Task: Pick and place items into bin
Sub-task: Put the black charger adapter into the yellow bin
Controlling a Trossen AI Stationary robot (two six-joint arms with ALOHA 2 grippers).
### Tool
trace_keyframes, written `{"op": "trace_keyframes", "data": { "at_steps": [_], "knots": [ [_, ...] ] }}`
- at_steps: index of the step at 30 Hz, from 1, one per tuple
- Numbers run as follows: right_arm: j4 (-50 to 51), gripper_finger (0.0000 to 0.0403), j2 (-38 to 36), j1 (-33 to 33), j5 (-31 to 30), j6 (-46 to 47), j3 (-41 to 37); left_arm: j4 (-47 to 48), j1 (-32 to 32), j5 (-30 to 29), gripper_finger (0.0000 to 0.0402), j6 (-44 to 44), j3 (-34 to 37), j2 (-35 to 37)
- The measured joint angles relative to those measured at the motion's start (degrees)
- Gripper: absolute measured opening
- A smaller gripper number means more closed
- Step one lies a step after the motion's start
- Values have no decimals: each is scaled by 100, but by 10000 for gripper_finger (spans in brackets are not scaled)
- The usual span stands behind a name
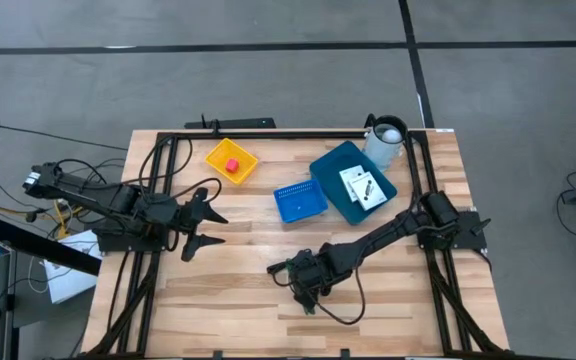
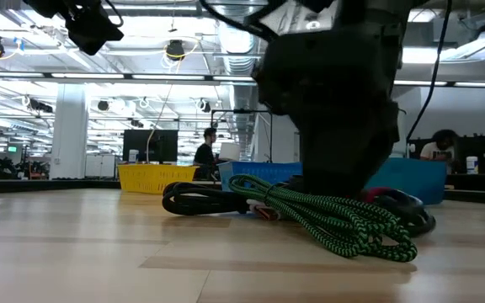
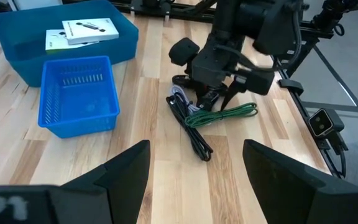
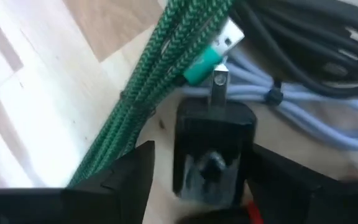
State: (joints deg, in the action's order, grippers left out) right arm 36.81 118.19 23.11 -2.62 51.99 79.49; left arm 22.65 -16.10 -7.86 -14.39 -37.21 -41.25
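Green-and-black braided cord (image 3: pixel 225 114) lay in a loose bundle with black cables (image 3: pixel 191 132) on the bare wood of the table (image 1: pixel 238 300), well apart from the blue bin (image 1: pixel 330 170). The right gripper (image 4: pixel 194 171) stood directly over this bundle, its jaws spread, with a black plug (image 4: pixel 211 149) lying between them, prongs pointing away from the wrist. The cord ran beside one finger rather than between the two. The left gripper (image 1: pixel 205 216) waited farther off, jaws also spread. The right arm was judged the nearer.
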Motion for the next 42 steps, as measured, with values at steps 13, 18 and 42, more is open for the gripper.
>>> {"op": "trace_keyframes", "data": {
  "at_steps": [13, 18, 42],
  "knots": [
    [64, 141, -35, -4, 49, 56, -14, -2, 0, 0, 245, 4, -2, 0],
    [77, 162, -35, -4, 72, 64, 19, -2, -1, 0, 245, 8, -2, 0],
    [489, 142, -381, -82, -60, -38, 33, -238, 0, -238, 245, 26, -2, -2]
  ]
}}
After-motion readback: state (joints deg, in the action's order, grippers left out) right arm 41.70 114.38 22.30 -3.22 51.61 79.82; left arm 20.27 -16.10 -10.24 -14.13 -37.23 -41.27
